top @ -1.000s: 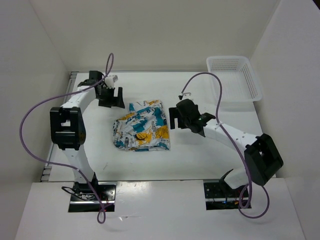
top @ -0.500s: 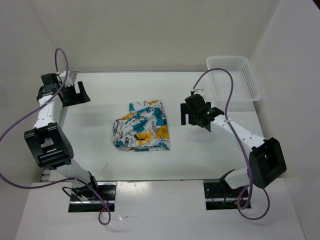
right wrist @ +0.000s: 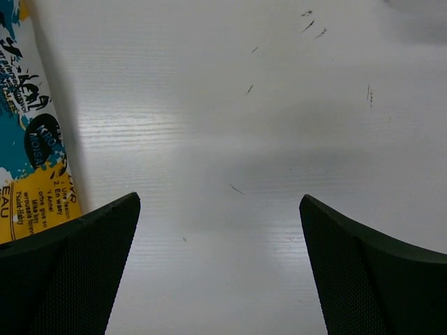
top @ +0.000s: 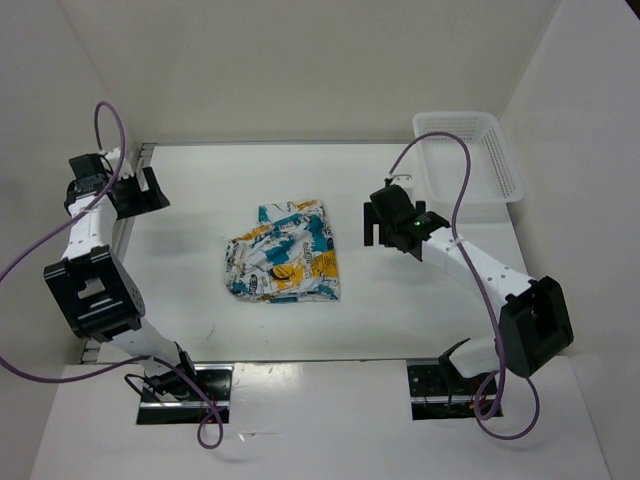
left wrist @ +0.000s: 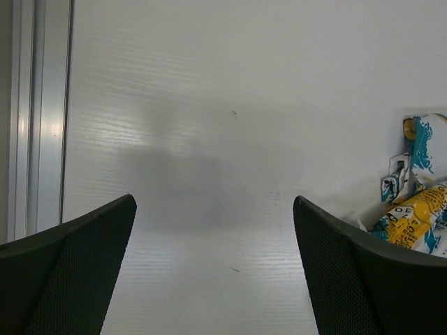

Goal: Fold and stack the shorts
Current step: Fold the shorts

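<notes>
Near the middle of the table (top: 200, 300): the shorts (top: 285, 255), folded into a rumpled packet. White cloth, printed in teal, yellow-orange and black, lying flat. Touched by neither arm.

Well off to the left of the shorts and somewhat farther back, at the table's edge: the left gripper (top: 152, 190), released, jaws spread wide and empty, turned toward the shorts. A purple cable (top: 100, 125) looping up behind it, on the side away from the shorts.

In the left wrist view, the left gripper (left wrist: 214, 202) wide apart over bare white table. Only a corner of the shorts (left wrist: 419, 202) at the right margin, outside the right-hand finger (left wrist: 363, 279) rather than between the two. A metal rail (left wrist: 28, 105) down the left margin, opposite the shorts.

To the right of the shorts, near but apart: the right gripper (top: 370, 225), likewise released and empty, jaws facing the shorts' right edge.

In the right wrist view, the right gripper (right wrist: 220, 199) spread over bare table. A few dark scuff marks (right wrist: 311, 26) up the view from it. The printed edge of the shorts (right wrist: 28, 125) along the left margin, just above the left-hand finger (right wrist: 63, 272), not inside the gap.

Farther right of the shorts and toward the back wall: a white mesh basket (top: 455, 118), well apart from the cloth.
</notes>
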Tool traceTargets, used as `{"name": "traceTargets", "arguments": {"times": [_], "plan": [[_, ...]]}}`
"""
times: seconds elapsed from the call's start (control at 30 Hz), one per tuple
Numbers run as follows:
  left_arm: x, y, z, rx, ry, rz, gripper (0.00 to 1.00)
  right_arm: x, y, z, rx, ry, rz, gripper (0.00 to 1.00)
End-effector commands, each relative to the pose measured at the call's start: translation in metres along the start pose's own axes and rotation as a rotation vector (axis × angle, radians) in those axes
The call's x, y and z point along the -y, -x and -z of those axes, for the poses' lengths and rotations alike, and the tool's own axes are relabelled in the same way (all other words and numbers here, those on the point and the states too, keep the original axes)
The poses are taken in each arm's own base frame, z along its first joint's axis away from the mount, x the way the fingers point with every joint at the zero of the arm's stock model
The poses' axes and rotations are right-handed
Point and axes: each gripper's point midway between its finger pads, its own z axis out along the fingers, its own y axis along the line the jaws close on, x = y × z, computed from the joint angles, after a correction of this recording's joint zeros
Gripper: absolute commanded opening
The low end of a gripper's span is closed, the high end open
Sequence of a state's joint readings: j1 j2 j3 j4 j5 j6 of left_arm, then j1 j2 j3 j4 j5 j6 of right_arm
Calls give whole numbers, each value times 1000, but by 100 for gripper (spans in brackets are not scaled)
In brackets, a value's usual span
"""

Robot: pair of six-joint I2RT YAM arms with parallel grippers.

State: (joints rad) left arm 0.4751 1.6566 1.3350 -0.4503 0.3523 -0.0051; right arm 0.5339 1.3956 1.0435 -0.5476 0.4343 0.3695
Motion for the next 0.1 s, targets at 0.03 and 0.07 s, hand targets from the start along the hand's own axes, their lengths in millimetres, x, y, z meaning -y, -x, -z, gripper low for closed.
{"name": "traceTargets", "arguments": {"times": [0.03, 0.07], "plan": [[8, 14, 10, 65, -20, -33, 100, 4, 31, 14, 103, -3, -38, 100], [8, 14, 10, 65, -20, -33, 100, 4, 33, 17, 110, 0, -42, 100]]}}
